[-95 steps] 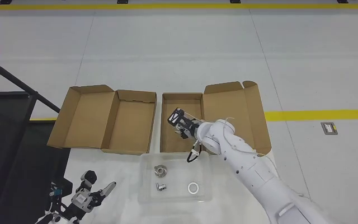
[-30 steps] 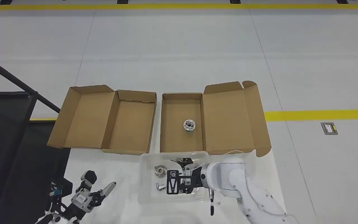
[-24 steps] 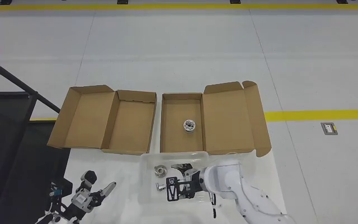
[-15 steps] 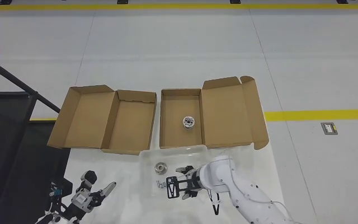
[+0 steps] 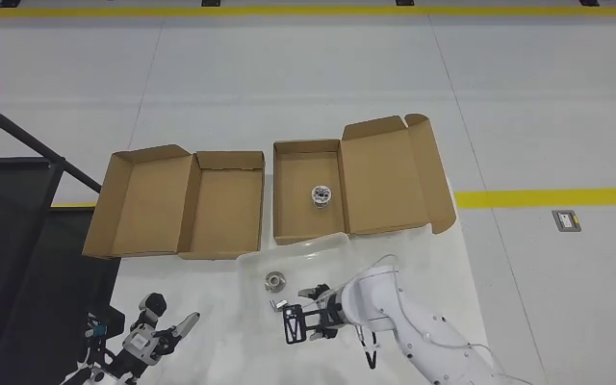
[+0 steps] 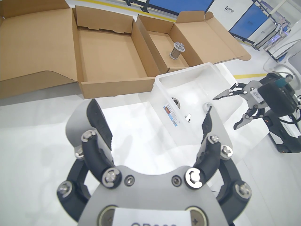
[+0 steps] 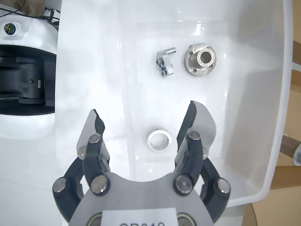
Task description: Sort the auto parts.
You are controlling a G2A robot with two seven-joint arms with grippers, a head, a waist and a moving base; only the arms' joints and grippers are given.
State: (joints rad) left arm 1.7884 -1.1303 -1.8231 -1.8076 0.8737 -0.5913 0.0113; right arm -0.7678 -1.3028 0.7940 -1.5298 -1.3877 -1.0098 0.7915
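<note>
Your right pincer is spread wide and empty, hanging over the clear bin. The ring lies flat on the bin floor, hole up, between the two fingers. It sits nearer one pad than the other and touches neither, as far as I can tell. It's round, so there's no long axis to line up on; I'd centre over it and come straight down. In the top view the hub sits around 10 o'clock from that pincer and the bracket between 9 and 10, the bracket nearer. Both are apart from the ring, so closing shouldn't nudge them. Watch the bin wall: one finger sits over its sloped side, so room there is probably tight. The right box is at 12 o'clock with a cylinder in it; the left box is farther out at 11. Your left pincer is also spread and empty, well apart at 9 o'clock, so the right arm is much the nearer.
</note>
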